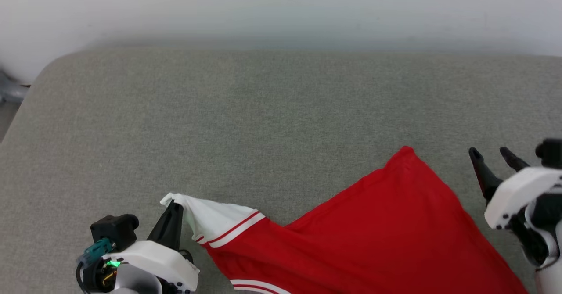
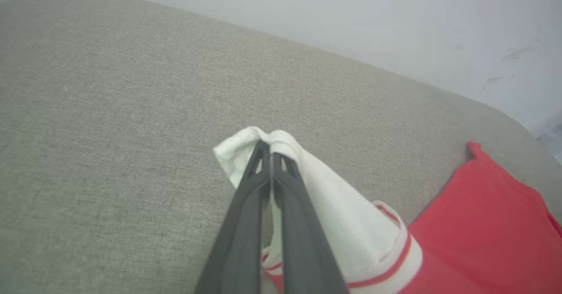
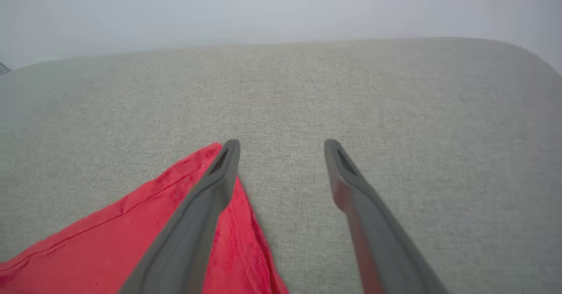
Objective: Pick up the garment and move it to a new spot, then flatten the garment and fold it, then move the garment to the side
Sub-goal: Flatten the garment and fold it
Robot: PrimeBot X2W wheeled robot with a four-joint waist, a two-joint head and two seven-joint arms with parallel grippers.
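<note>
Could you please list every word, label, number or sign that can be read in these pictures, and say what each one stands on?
There are none to read.
The garment shows plain red cloth and a white sleeve with red stripes, and no letters or number on the side in view.
The grey cushion and the wall bear no writing.

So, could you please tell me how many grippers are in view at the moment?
2. The left gripper is at the head view's lower left, shut on the white sleeve of the garment. The right gripper is at the right edge, open, beside its red corner.
</note>
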